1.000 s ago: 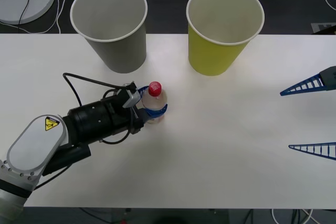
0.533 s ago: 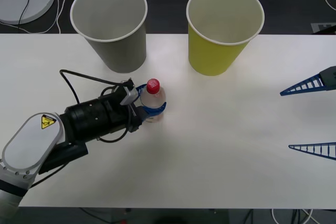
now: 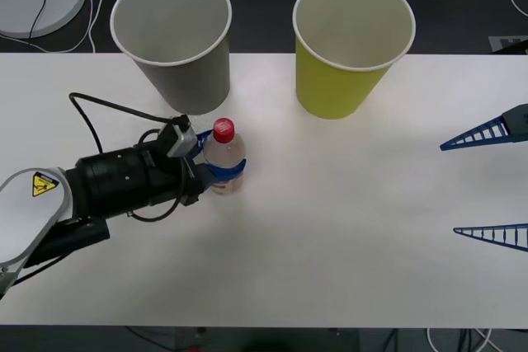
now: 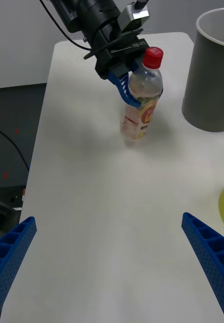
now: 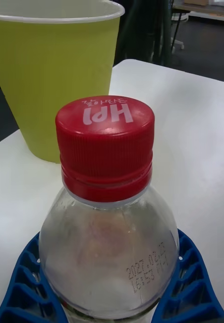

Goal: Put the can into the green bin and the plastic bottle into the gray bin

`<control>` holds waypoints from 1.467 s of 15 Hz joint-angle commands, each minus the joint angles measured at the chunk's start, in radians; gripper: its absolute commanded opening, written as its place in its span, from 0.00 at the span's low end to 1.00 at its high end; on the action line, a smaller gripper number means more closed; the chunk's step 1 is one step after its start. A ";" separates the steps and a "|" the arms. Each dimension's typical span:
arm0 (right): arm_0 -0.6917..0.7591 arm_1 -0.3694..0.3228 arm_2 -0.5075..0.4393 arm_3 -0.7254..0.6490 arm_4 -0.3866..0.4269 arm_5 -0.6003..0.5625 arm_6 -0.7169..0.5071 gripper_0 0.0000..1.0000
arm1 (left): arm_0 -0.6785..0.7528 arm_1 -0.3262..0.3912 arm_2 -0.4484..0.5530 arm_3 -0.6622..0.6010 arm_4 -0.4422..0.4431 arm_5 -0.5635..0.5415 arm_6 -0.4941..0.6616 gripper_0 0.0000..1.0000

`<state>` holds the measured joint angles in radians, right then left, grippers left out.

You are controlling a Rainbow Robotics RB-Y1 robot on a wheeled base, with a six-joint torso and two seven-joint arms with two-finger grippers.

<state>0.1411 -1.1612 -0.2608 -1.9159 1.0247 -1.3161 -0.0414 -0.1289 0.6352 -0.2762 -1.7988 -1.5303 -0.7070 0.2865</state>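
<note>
The left gripper (image 3: 216, 168) has its blue fingers (image 5: 26, 282) closed around the upper body of the plastic bottle (image 3: 223, 158), pinching it well below the red cap (image 5: 106, 139). The bottle stands upright, near the foot of the gray bin (image 3: 173, 39), and in the right wrist view it seems a little above the table (image 4: 117, 212), though I cannot be sure. The green bin (image 3: 353, 43) stands beside the gray one, well apart from the bottle. The right gripper (image 3: 488, 187) waits at the right edge with its fingers spread wide.

I think the danger is the rim: the bin is much taller than the bottle, so a low lift could push the bin over. The round, smooth bottle could also slip.
</note>
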 commanded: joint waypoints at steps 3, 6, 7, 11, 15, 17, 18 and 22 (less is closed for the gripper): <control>0.000 0.000 0.000 0.000 0.000 0.000 0.000 1.00 | 0.002 0.093 0.011 -0.027 0.049 0.001 0.020 0.00; 0.000 0.000 0.000 0.000 0.000 0.000 0.000 1.00 | 0.000 0.162 0.020 -0.042 0.081 0.001 0.043 0.00; 0.000 0.000 0.000 0.000 0.000 0.000 0.000 1.00 | 0.000 0.189 0.022 -0.048 0.091 0.001 0.054 0.00; 0.000 0.000 0.000 0.000 0.000 0.000 0.000 1.00 | 0.002 0.271 0.029 -0.067 0.127 0.001 0.091 0.00; 0.000 0.000 0.000 0.000 0.000 0.000 0.000 1.00 | 0.002 0.345 0.032 -0.091 0.165 0.001 0.134 0.00; 0.000 0.000 0.000 0.000 0.000 0.000 0.000 1.00 | 0.000 0.377 0.032 -0.103 0.184 0.000 0.157 0.00; 0.000 0.000 0.000 0.000 0.000 0.000 0.000 1.00 | 0.000 0.391 0.034 -0.110 0.190 0.001 0.168 0.00; 0.000 0.000 0.000 0.000 0.000 0.000 0.000 1.00 | 0.000 0.457 0.055 -0.140 0.214 -0.034 0.232 0.00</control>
<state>0.1411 -1.1612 -0.2608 -1.9159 1.0247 -1.3161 -0.0414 -0.1288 1.0786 -0.2323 -1.9344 -1.3151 -0.7199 0.4990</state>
